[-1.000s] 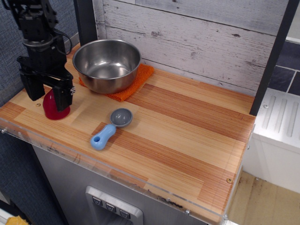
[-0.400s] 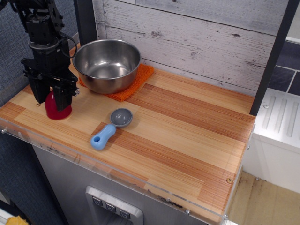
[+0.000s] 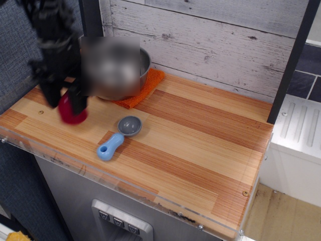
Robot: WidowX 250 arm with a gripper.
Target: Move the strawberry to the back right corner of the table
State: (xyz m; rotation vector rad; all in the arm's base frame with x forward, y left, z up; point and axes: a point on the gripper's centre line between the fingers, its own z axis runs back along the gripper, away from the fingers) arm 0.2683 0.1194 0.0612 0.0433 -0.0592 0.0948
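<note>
The strawberry, a small dark-red cone, is between the two black fingers of my gripper at the left end of the striped wood table. The gripper is shut on it and both are motion-blurred. The strawberry looks slightly raised off the wood, but the blur makes this uncertain. The arm rises from it toward the top left corner.
A steel bowl, partly blurred, sits on an orange cloth at the back left. A blue-handled grey scoop lies in front of it. A white plank wall backs the table and a black post stands at the right.
The gripper has closed on the strawberry and shifted it to the right, toward the bowl and scoop. The bowl, cloth and scoop have not moved.
</note>
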